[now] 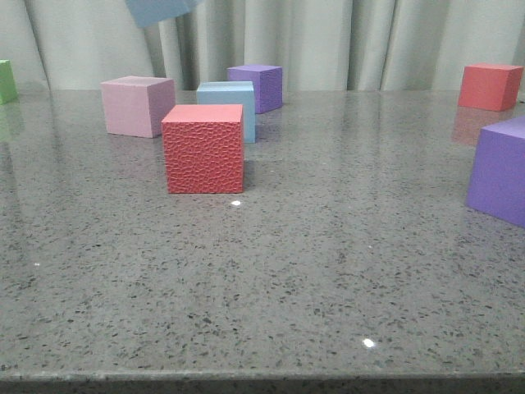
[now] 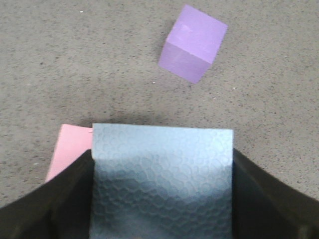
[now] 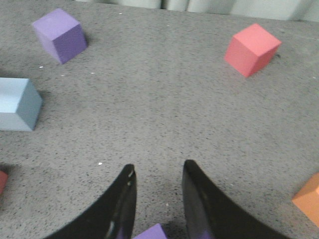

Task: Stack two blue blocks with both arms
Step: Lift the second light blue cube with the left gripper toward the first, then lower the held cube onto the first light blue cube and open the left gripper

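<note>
Left claw [image 2: 162, 219]: clamped on one blue block [image 2: 162, 179], held high.
Right claw [image 3: 158, 199]: narrow, empty.
Other blue block [image 1: 232, 103]: on the desk [image 1: 328, 271], behind the red cube [image 1: 203, 149].
Tip: centre squarely above, lower gently.

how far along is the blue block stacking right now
About halfway. Done: one blue block is picked up, clamped in the left pincer and raised above the table; its corner shows at the top of the front view. In hand: carrying it. Left: setting it on the second blue block, which sits alone behind the red textured cube. The right pincer is open, holding nothing.
</note>
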Controlling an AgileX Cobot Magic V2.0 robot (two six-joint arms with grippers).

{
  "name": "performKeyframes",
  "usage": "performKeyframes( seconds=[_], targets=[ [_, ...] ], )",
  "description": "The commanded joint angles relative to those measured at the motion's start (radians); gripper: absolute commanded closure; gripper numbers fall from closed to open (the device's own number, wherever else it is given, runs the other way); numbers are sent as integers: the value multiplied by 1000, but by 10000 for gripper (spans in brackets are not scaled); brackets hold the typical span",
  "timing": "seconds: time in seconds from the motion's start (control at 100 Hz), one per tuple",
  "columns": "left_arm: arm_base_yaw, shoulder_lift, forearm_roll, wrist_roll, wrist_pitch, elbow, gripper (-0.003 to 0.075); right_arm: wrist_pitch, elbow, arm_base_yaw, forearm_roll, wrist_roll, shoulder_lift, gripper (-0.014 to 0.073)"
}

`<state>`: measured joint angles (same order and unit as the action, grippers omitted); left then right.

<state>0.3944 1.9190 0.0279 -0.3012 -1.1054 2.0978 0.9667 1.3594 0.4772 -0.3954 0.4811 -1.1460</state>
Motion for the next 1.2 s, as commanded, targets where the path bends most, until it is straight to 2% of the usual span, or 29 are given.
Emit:
performKeyframes(
  seconds=[0.0, 0.35, 0.76, 1.19],
  targets=[
    [28, -36, 1, -20, 62, 32, 405, -65, 19, -23, -41, 3, 43, 346],
    [83, -3, -6, -76, 86, 32, 405, -70, 19, -26, -42, 3, 46, 346],
    [92, 35, -19, -149, 83, 32, 405, -69, 19, -26, -42, 3, 46, 346],
    [95, 36, -2, -149, 93, 32, 405, -69, 19, -26, -42, 3, 46, 346]
  ],
)
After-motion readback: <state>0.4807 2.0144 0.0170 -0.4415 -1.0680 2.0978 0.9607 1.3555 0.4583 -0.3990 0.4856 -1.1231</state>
